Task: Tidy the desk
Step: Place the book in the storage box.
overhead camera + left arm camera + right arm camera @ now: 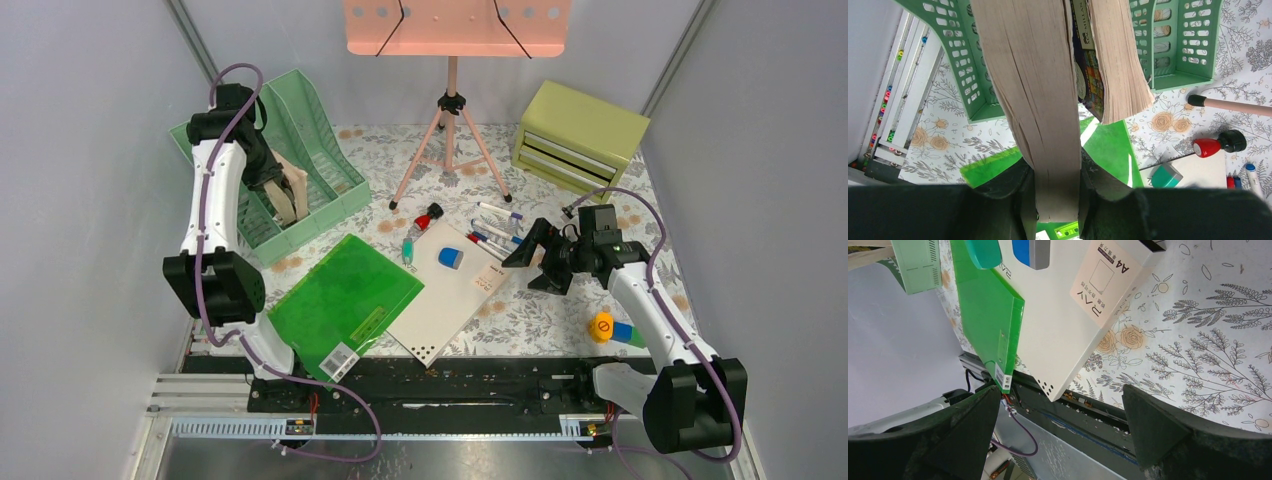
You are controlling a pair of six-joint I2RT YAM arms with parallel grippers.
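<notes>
The desk (560,310) is a floral-print tabletop. My left gripper (272,185) is shut on a thick paperback book (1043,100) and holds it in the middle slot of the mint green file rack (300,150); a second book (1118,65) hangs beside it. My right gripper (530,248) is open and empty, hovering above the right edge of the white A4 paper pad (445,295). A green folder (345,300) lies left of the pad. A blue eraser (451,258) sits on the pad.
Several markers (495,235), a red-and-black stamp (428,215) and a teal item (410,250) lie mid-desk. A pink music stand (452,110) stands behind. A green drawer box (578,135) is back right. A yellow and blue object (612,328) is front right.
</notes>
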